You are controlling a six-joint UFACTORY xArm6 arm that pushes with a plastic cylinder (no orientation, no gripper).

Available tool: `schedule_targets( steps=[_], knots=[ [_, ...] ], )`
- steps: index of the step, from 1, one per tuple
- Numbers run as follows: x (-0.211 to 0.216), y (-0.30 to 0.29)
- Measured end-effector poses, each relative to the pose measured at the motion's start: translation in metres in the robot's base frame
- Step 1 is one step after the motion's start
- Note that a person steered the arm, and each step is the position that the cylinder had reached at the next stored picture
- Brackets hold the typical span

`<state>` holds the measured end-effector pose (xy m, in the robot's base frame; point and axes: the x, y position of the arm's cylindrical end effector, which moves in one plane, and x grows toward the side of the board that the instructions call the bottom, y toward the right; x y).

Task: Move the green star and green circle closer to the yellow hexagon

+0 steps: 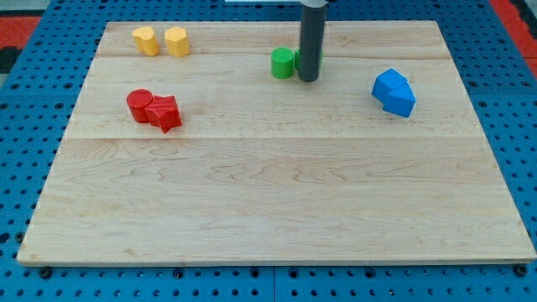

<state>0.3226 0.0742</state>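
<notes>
Pale wooden counter (277,201) on blue pegboard (25,101). No pincer: the rod's tip (309,80) rests just right of the green circle (283,63), hiding most of the green star (320,59); the yellow hexagon (176,41) lies far left.

A single camera is looking down at a slant from beyond the view's bottom edge of the wooden board (277,210), facing toward its far edge. It is sitting near enough that the board is filling almost the whole frame, blue pegboard (33,101) showing around it.
</notes>
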Motion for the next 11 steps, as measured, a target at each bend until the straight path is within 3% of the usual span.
schedule_targets(
  steps=[3, 5, 6, 9, 10, 11],
  knots=[
    [-0.005, -0.046],
    [-0.013, 0.048],
    [-0.039, 0.044],
    [-0.037, -0.140],
    [-0.037, -0.185],
    [-0.023, -0.189]
  ],
)
